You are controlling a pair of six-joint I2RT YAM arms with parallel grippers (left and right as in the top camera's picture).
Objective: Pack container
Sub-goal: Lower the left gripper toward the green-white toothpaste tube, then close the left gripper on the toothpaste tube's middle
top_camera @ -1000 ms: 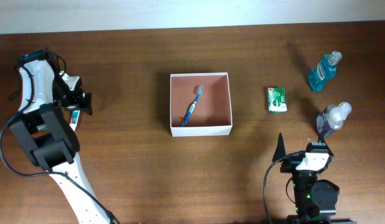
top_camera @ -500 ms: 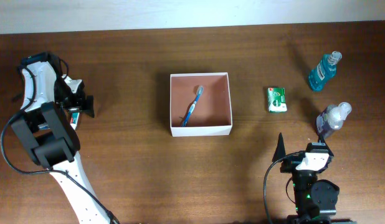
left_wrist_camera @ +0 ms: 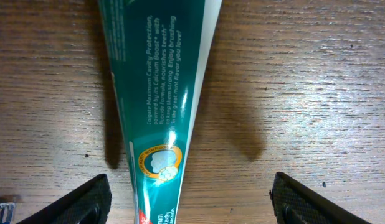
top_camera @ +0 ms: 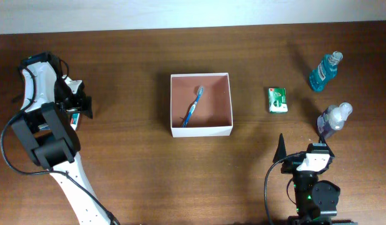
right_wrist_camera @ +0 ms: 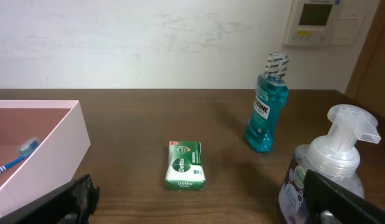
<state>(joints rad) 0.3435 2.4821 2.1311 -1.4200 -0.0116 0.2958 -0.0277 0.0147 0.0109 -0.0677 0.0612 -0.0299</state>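
Overhead view. The square, shallow white-walled container with a reddish-brown inside (top_camera: 218, 100) sits open-topped at mid-worktop, on the dark brown wooden worktop (top_camera: 137, 175).
- Inside the container, in its 9 o'clock half, lies a blue-and-white toothbrush (top_camera: 193, 107). Its head points to 12 o'clock and its handle to about 7 o'clock.
- A small green soap packet (top_camera: 278, 99) lies at 3 o'clock of the container, well apart from it.
- A teal mouthwash bottle (top_camera: 324, 70) is at 2 o'clock of the packet.
- A purple pump bottle with a clear head (top_camera: 333, 119) is at 6 o'clock of the mouthwash bottle.

Left tool (top_camera: 80, 105): at 9 o'clock of the container, well apart. In the wrist view it is released, with the jaws spread wide. A green-and-white toothpaste tube (left_wrist_camera: 155, 93) lies on the wood between them, nearer the 9 o'clock fingertip (left_wrist_camera: 86, 202), and neither fingertip touches it.

Right tool (top_camera: 303, 149): at 4 o'clock of the container, just beside the pump bottle. It is released, with the jaws wide apart and nothing in them.
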